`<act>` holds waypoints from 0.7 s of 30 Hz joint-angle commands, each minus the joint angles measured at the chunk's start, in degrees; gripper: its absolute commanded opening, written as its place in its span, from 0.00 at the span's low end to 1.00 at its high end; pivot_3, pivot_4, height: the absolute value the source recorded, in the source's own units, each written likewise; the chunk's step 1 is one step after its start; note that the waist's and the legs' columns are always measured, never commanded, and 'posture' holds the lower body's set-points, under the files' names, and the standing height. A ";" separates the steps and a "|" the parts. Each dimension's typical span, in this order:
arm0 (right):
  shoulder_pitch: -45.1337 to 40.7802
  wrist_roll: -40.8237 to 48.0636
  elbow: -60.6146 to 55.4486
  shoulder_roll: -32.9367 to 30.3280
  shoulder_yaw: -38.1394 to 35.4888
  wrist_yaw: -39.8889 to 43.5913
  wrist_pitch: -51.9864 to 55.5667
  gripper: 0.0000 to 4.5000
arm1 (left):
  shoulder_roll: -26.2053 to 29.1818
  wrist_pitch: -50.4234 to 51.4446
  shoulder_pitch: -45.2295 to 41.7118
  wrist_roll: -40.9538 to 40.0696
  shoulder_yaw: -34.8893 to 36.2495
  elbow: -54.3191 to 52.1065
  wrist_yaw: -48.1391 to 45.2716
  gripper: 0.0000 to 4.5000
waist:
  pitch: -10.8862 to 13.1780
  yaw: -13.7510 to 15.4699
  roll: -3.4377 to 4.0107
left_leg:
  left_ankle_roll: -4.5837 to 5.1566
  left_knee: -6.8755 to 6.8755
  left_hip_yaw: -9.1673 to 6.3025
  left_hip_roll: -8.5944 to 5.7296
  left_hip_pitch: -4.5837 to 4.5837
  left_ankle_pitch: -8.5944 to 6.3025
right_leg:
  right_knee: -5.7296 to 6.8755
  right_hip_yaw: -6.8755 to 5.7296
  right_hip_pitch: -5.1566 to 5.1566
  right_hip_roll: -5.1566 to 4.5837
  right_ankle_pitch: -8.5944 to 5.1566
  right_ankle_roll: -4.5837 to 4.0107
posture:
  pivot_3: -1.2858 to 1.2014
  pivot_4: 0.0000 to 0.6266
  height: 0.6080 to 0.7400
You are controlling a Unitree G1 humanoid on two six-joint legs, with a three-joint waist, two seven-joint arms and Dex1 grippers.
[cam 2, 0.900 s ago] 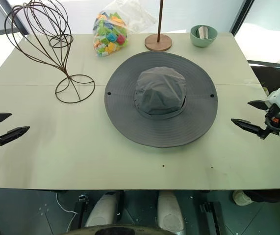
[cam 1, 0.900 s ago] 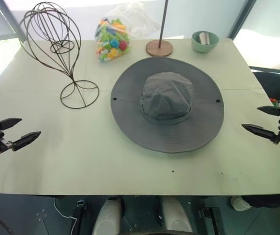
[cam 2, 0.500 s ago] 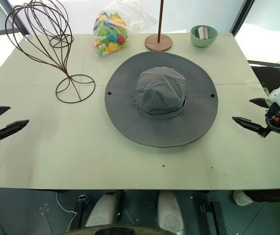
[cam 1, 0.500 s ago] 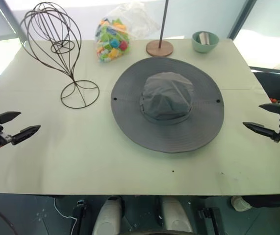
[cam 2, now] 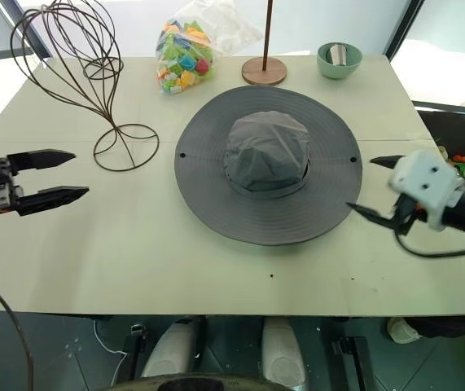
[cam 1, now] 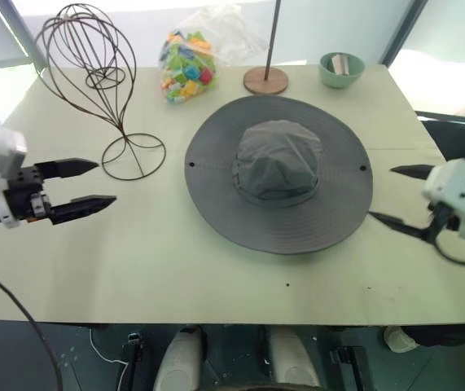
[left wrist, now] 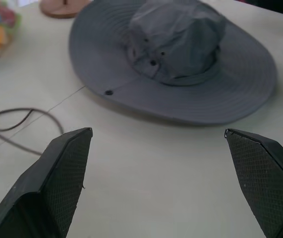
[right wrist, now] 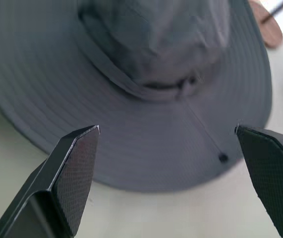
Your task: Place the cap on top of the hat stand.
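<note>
Left end effector (cam 1: 85, 183) spread, empty, above table (cam 1: 175, 261) left side, just near of hat stand (cam 1: 94, 77) ring base. Right end effector (cam 2: 373, 187) spread, empty, fingertips at cap (cam 1: 278, 171) right brim edge. Cap flat at table centre, crown up. Hat stand far left, bare. Bag of coloured blocks (cam 1: 186, 65), pole base (cam 1: 265, 80), green bowl (cam 1: 340, 68) along far edge.
</note>
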 commanded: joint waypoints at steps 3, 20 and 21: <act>9.62 -12.46 -9.89 1.87 2.77 -4.24 -7.49 0.99 | 1.60 -0.52 -6.32 -0.12 -6.80 -0.08 -6.56 1.00 | 0.00 0.08 -0.01 | 0.00 0.15 0.01 -0.01 -0.05 0.00 | -0.01 0.00 0.04 0.00 0.01 0.01 | 0.52 0.24 1.00; 5.57 -51.68 6.23 17.26 27.59 -30.90 -20.73 0.99 | -4.50 -2.49 -19.02 4.34 -16.94 4.45 -9.33 1.00 | -0.11 -0.22 -0.22 | 0.01 0.72 -0.01 -0.01 -0.16 0.00 | 0.09 0.01 0.11 0.06 0.20 -0.11 | 0.52 0.24 1.00; 4.41 -52.82 7.89 17.76 28.64 -31.90 -21.28 0.99 | -4.60 -2.52 -19.21 4.42 -16.98 4.60 -9.34 1.00 | -0.14 -0.36 -0.28 | 0.01 0.72 -0.01 -0.01 -0.16 0.00 | 0.09 0.01 0.11 0.06 0.21 -0.12 | 0.52 0.24 1.00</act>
